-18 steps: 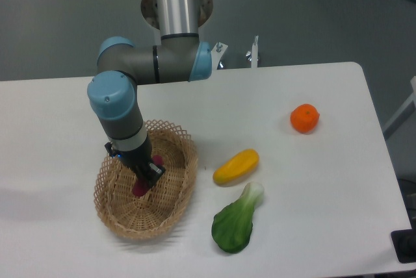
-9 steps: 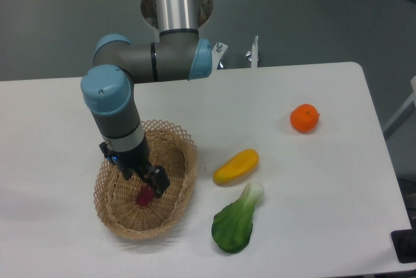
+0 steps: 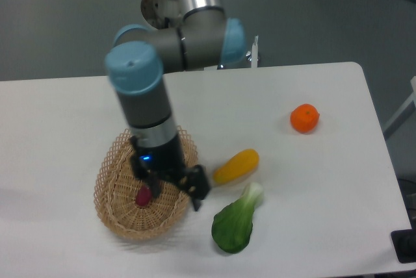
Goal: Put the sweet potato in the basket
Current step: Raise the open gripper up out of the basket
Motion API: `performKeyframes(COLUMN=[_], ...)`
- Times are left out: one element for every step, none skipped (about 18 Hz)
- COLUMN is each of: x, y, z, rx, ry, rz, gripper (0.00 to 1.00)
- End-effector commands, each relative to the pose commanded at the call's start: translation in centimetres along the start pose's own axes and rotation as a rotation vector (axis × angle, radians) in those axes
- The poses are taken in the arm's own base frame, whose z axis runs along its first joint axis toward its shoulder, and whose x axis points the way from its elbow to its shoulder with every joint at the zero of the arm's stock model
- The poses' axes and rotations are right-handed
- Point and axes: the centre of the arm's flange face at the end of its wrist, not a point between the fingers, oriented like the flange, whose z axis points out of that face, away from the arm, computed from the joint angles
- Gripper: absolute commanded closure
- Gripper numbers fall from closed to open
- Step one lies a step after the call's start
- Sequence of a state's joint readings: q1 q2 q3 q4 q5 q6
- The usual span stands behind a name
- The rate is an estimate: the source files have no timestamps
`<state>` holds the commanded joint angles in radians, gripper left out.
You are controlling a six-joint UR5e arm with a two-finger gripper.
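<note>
The sweet potato (image 3: pixel 142 196), small and magenta, lies on the floor of the woven wicker basket (image 3: pixel 112 211) at the front left of the table. My gripper (image 3: pixel 175 189) hangs over the basket's right side, lifted above it. Its jaws stand apart and hold nothing. One finger (image 3: pixel 197 188) sticks out past the basket's right rim, and the other sits just right of the sweet potato. The arm's wrist hides the back part of the basket.
A yellow oblong vegetable (image 3: pixel 236 165) lies just right of the basket. A green bok choy (image 3: pixel 236 222) lies in front of it. A round orange fruit (image 3: pixel 304 118) sits at the right. The table's front edge is close below the basket.
The gripper has let go of the sweet potato, risen and swung to the right. The sweet potato stays in the basket.
</note>
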<state>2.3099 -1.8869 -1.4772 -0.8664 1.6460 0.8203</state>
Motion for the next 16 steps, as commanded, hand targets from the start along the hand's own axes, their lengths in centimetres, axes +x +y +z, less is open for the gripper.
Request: performKeyframes(x=[-1.4, -2.8, -4.1, -5.3, -6.4, -7.4, -8.5, -9.5, -10.8, -11.8, -12.3, -12.9, -13.3, -13.7, -13.9, -14.1], y=[1.4, 2.8, 4.2, 5.6, 7.0, 8.4, 9.8, 11.2, 13.1, 14.5, 15.5, 16.5, 17.4, 18.0, 18.4, 18.6], z=[-0.4, -0.5, -0.7, -1.0, -1.4, -1.5, -1.8, -1.8, -2.1, -2.3, -2.1, -2.0, -1.9, -1.8, -1.8, -1.8], rx=[-0.022, -0.043, -0.063, -0.082, -0.1, -0.112, -0.116, -0.119, -0.108, -0.102, -0.099, -0.105, -0.112, -0.115, -0.117, -0.116], ry=[0.006, 0.013, 0.02, 0.032, 0.045, 0.061, 0.074, 0.087, 0.099, 0.102, 0.115, 0.125, 0.136, 0.141, 0.14, 0.14], rz=[0.017, 0.041, 0.07, 0.106, 0.138, 0.17, 0.194, 0.216, 0.24, 0.259, 0.288, 0.321, 0.346, 0.359, 0.356, 0.352], gripper=[0.0, 0.0, 0.0, 0.0, 0.0, 0.0, 0.0, 0.0, 0.0, 0.0, 0.0, 0.0, 0.0, 0.0, 0.0, 0.0])
